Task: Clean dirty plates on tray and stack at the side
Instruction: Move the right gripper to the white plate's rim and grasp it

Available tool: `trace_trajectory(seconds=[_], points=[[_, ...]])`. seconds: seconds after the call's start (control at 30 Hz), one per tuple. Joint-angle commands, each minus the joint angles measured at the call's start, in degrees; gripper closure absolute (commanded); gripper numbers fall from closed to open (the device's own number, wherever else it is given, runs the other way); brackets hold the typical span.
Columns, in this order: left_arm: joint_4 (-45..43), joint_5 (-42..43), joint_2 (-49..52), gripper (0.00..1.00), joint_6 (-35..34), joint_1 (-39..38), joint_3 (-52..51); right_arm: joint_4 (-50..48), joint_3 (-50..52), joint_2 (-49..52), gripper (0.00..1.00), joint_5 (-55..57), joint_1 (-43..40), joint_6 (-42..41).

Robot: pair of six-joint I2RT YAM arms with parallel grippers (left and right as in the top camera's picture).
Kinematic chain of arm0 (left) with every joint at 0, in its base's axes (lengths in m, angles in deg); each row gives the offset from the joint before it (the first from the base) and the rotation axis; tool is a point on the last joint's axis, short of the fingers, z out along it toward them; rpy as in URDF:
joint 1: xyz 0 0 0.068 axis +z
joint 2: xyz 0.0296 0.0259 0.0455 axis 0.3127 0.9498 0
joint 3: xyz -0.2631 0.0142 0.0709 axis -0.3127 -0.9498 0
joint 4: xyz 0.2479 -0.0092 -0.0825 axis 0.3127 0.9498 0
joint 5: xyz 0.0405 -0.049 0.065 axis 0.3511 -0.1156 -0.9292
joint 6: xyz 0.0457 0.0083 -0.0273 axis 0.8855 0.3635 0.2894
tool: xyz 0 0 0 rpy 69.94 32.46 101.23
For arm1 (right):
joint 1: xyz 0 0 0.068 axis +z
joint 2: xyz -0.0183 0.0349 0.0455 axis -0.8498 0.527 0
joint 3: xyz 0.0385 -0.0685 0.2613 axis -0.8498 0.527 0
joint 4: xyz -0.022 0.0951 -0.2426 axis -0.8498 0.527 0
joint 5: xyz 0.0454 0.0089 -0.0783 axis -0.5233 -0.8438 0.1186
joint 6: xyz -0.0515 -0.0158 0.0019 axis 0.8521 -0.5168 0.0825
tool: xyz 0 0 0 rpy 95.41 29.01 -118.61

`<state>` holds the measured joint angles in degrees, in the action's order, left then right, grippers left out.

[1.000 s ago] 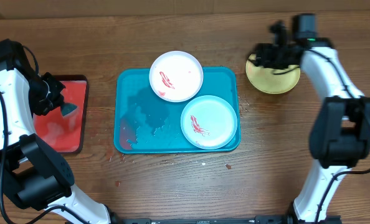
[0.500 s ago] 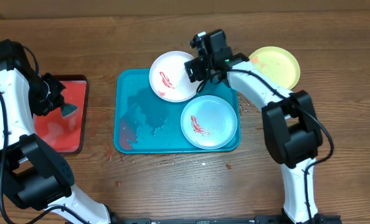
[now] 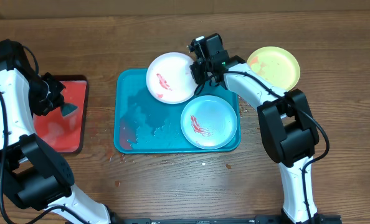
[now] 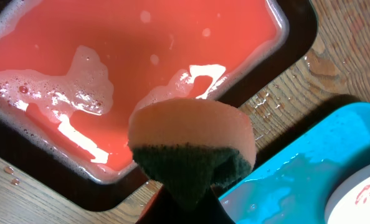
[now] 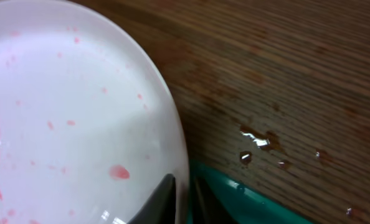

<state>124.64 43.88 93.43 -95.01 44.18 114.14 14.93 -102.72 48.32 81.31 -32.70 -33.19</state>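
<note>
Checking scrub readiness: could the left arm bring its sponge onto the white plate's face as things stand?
Probably yes. The white plate lies face up; the right gripper pinches only its right rim. The left gripper holds the sponge above the red tray, nothing between.

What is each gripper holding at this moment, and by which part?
The left gripper holds a sponge by its dark scrubbing side. The right gripper pinches the white plate at its rim, one finger on each side.

The right end effector [image 3: 199, 69] leaves the yellow-green plate [image 3: 273, 67] and now clasps the white plate [image 3: 166, 78] rim, sliding it slightly left on the tray [image 3: 126, 115].
</note>
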Motion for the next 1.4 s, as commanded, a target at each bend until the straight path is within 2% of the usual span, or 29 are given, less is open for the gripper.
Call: trace_trajectory(seconds=[0.0, 0.33, 0.43, 0.5, 0.6, 0.7, 0.9, 1.17, 1.23, 1.3, 1.37], points=[[0.0, 0.6, 0.1, 0.94, -0.5, -0.2, 0.7, 0.5, -0.1, -0.1, 0.96, -1.6, 1.9, -1.5], [0.0, 0.6, 0.1, 0.94, -0.5, -0.2, 0.7, 6.1, -0.1, -0.1, 0.96, -9.2, 8.7, -6.6], [0.0, 0.6, 0.1, 0.94, -0.5, -0.2, 0.7, 5.6, -0.1, -0.1, 0.87, -8.9, 10.9, -7.8], [-0.1, 0.6, 0.1, 0.94, -0.5, -0.2, 0.7, 4.6, -0.1, -0.1, 0.74, -7.2, 11.7, -7.8], [-0.2, 0.6, 0.1, 0.94, -0.5, -0.2, 0.7, 3.2, -0.1, -0.1, 0.66, -1.7, 12.3, -7.7], [-0.3, 0.6, 0.1, 0.94, -0.5, -0.6, 0.7, 1.7, -0.1, 0.0, 0.64, -0.8, 12.3, -3.9], [-0.3, 0.6, 0.1, 0.94, 0.6, -2.0, 0.7, 0.4, -0.1, 2.0, 0.64, -2.2, 12.3, 7.0], [-0.6, 0.6, 0.1, 0.95, 0.8, -2.4, 0.7, -0.4, -0.1, 3.6, 0.65, -8.2, 13.0, 7.9], [-0.6, 0.6, 0.1, 0.96, 0.8, -2.9, 0.7, -1.0, -0.1, 3.6, 0.75, -8.2, 13.4, 7.7], [-0.5, 0.7, 0.1, 0.96, 1.4, -3.7, 0.7, -1.3, -0.1, 3.6, 0.94, -8.1, 13.4, 6.5], [-0.5, 0.9, 0.1, 0.96, 3.1, -4.8, 0.7, -1.5, -0.1, 3.6, 0.96, -6.1, 13.4, 2.0]])
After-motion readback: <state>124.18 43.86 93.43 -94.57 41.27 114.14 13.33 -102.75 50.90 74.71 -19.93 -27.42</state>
